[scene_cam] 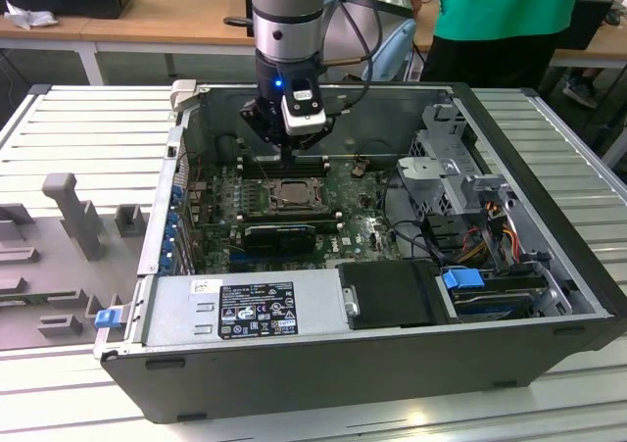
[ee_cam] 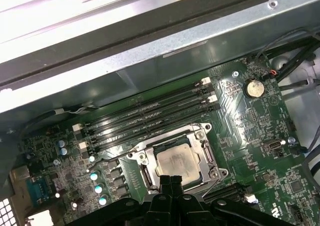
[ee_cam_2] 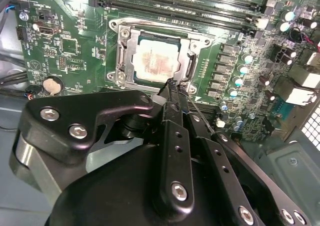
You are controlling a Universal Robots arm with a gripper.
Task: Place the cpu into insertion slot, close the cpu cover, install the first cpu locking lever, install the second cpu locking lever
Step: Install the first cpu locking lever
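The cpu lies flat in the insertion slot, its dull silver top showing. The cpu cover, a silver frame, lies down around it. My gripper hangs over one edge of the socket, fingers pressed together with nothing seen between them. In the second wrist view a thin metal locking lever runs along the board right beside the fingertips. Whether the tips touch it is hidden.
Long black memory slots run next to the socket, and a coin battery sits nearby. The open case holds a power supply and a drive cage. Grey fixtures stand at the exterior view's left. A person in green stands behind.
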